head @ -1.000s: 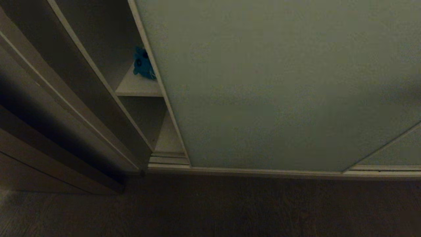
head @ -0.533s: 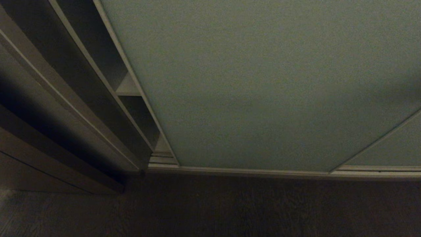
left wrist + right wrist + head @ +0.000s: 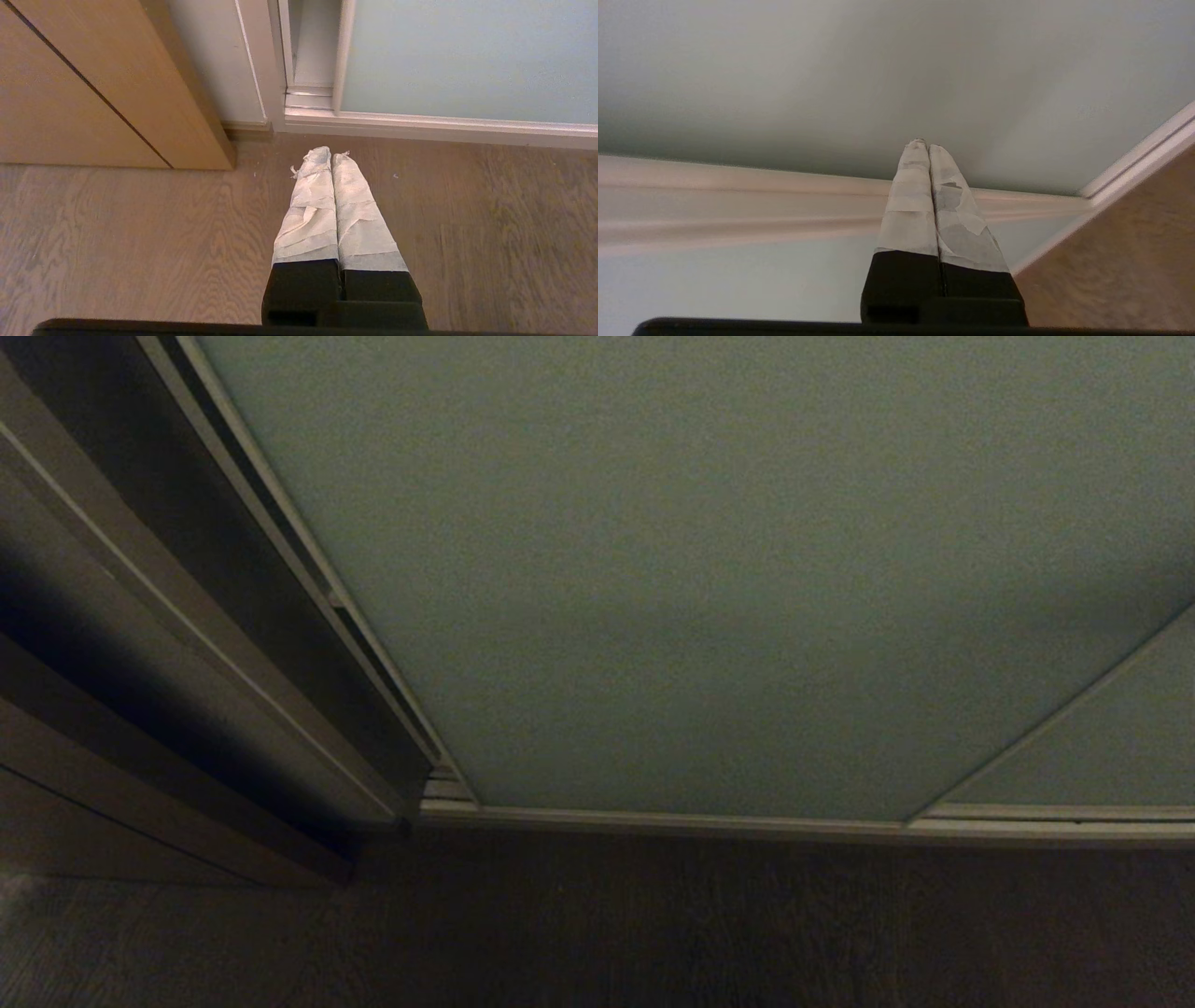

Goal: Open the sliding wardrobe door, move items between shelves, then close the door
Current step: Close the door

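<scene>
Lower frame: dark wood-grain floor [image 3: 597, 924]. The left gripper [image 3: 325, 156] hangs over it, its tape-wrapped fingers [image 3: 310, 205] pressed together, holding nothing. The right gripper [image 3: 924, 142] has its fingers together, empty, tips at the matte pale grey-green sliding wardrobe door [image 3: 709, 569], which fills the centre and right, leaving a thin gap beside the brown side frame [image 3: 140, 579] at left.

Two slim fingers on left gripper [image 3: 332, 156], wrapped in wrinkled white tape, black at base. Same white wrapping, partly peeling, on right gripper [image 3: 925, 142], above a black body.
</scene>
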`<state>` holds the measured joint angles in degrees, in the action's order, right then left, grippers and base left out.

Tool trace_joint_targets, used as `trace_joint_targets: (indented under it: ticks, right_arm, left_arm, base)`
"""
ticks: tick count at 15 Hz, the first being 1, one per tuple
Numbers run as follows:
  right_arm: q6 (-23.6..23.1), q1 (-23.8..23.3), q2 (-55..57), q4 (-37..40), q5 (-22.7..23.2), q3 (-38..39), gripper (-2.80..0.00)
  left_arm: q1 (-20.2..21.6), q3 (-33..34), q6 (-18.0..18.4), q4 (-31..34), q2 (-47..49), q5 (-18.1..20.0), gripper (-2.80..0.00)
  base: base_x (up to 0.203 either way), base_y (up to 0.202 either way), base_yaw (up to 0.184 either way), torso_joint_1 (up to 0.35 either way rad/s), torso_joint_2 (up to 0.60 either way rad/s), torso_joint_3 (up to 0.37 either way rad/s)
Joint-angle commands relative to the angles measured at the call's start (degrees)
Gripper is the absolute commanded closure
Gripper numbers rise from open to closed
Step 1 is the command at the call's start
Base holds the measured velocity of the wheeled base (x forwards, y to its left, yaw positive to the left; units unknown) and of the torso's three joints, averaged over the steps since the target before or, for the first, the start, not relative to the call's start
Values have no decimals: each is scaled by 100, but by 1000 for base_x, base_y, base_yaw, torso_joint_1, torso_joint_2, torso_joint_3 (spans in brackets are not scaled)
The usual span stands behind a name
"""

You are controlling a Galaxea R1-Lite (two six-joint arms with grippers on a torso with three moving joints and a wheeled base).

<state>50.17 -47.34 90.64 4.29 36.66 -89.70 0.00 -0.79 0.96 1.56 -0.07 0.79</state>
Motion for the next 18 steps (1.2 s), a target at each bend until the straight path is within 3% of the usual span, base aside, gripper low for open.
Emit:
trace_joint_targets:
  ticks: [1, 5, 8, 9, 14, 18]
  right_arm:
    - [-448, 153, -379, -6, -27, 281, 0]
    - [-1603, 659, -1178, 20, -570, 1027, 0]
    - [-2804, 997, -1820, 29, -1008, 1713, 0]
    - [-2978, 1022, -1929, 26, -1073, 1833, 0]
    - [-2954, 1022, -2009, 45, -1074, 2007, 0]
    - [-2952, 1643, -2147, 38, -1082, 1995, 0]
  left_arm:
    - [0, 0, 0, 2, 7, 0, 0]
    - [7, 0, 0, 2, 7, 0, 0]
    - [0, 0, 0, 2, 7, 0, 0]
    - [1, 0, 0, 2, 7, 0, 0]
    - [8, 0, 0, 2, 7, 0, 0]
    - [0, 0, 0, 2, 7, 0, 0]
  base:
    - [0, 0, 0, 0, 0, 0]
    - [0, 0, 0, 0, 0, 0]
    - [0, 0, 0, 0, 0, 0]
    - [0, 0, 0, 0, 0, 0]
    - [0, 0, 0, 0, 0, 0]
    - [0, 0, 0, 0, 0, 0]
